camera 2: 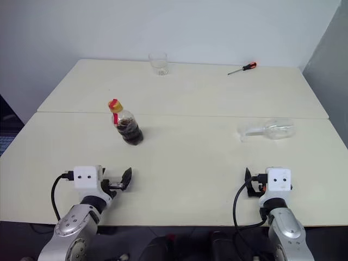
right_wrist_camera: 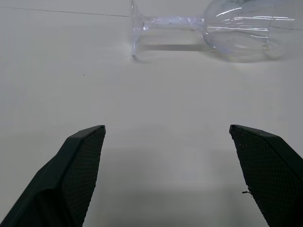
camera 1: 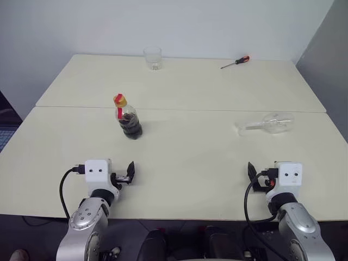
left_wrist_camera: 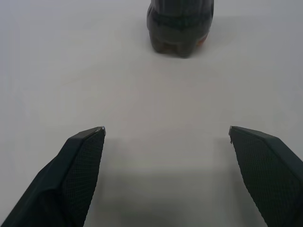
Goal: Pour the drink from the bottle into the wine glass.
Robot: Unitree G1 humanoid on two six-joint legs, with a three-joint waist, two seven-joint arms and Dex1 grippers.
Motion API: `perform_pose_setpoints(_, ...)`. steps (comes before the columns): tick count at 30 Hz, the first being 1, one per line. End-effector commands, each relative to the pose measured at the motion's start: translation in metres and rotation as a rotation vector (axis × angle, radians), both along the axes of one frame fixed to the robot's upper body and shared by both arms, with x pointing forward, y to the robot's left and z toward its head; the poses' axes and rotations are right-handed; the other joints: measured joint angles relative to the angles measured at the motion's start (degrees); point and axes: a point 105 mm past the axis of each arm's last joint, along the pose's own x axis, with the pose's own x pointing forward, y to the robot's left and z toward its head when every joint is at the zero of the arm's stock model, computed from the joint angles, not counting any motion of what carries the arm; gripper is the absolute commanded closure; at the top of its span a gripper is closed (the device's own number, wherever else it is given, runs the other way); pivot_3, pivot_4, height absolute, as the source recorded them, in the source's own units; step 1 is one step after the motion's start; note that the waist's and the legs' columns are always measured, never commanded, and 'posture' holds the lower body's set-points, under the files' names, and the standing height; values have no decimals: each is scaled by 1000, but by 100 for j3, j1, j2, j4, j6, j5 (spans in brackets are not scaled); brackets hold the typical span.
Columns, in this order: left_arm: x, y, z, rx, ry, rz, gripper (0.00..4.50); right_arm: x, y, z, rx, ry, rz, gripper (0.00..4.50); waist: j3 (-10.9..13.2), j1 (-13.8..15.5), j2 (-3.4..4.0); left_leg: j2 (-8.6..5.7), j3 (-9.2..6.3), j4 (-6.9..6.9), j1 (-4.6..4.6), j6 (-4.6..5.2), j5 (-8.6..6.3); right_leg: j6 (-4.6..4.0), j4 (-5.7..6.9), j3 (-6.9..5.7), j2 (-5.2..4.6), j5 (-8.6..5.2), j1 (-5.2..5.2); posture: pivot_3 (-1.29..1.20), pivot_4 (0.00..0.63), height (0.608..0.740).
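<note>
The bottle [camera 1: 129, 120] stands upright on the left half of the table, with a yellow cap, a red neck label and the dark brown drink in its lower part. The wine glass [camera 1: 269, 124] lies on its side at the right, bowl pointing right and foot pointing left. My left gripper [camera 1: 126, 174] hovers open near the front edge, in line with the bottle [left_wrist_camera: 180, 28] and well short of it. My right gripper [camera 1: 252, 175] is open too, near the front edge, with the fallen wine glass [right_wrist_camera: 236, 28] some way ahead of it. Nothing is between either pair of fingers.
A short clear tumbler [camera 1: 153, 58] stands at the back of the cream table [camera 1: 190, 163]. A red-handled screwdriver [camera 1: 235, 62] lies at the back right. A seam runs across the table behind the bottle. A grey wall closes the right side.
</note>
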Motion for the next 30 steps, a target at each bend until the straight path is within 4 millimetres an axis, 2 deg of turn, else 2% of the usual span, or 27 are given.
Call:
perform_pose_setpoints(1, 0, -4, 18, 18, -66, -19, 38, -2, -2, 15, -6, -60, -7, 0, 0, 0, 0, 0, 0, 0, 0, 0, 0, 0, 0, 0, 0, 0, 0, 0, 150, 740)
perform_pose_setpoints(11, -2, 4, 22, 35, -90, -4, 38, -3, 3, 20, -9, -67, 55, 0, 0, 0, 0, 0, 0, 0, 0, 0, 0, 0, 0, 0, 0, 0, 0, 0, 150, 740)
perform_pose_setpoints(14, 4, 8, 24, 34, -99, -7, 38, -5, 20, 30, 15, -77, 219, 0, 0, 0, 0, -1, 0, 1, 0, 0, 0, 0, 0, 0, 0, 0, 1, 0, 150, 740)
perform_pose_setpoints(19, 32, 8, 24, 11, -106, -71, 38, -13, 64, 60, 86, -109, 633, 0, 0, 0, 0, -11, -2, 5, 7, 3, 2, 0, 9, -6, 8, 0, 6, 0, 150, 740)
perform_pose_setpoints(21, 42, 6, 24, 4, -123, -94, 38, -17, 73, 69, 96, -103, 758, 0, 0, 0, -1, -13, -2, 6, 8, 3, 2, -1, 8, -7, 14, 1, 8, 0, 150, 740)
perform_pose_setpoints(24, 56, -4, 27, -4, -152, -142, 38, -16, 80, 80, 87, -106, 869, 0, 0, 3, -3, -13, -4, 3, 2, 3, 1, -22, 0, -10, 16, 13, 8, 0, 150, 740)
perform_pose_setpoints(30, 74, -19, 39, -13, -217, -176, 38, -8, 89, 93, 52, -134, 960, 0, 0, 7, -5, -13, -4, 5, -4, 3, 1, -26, -3, -9, 13, 19, 7, 0, 150, 740)
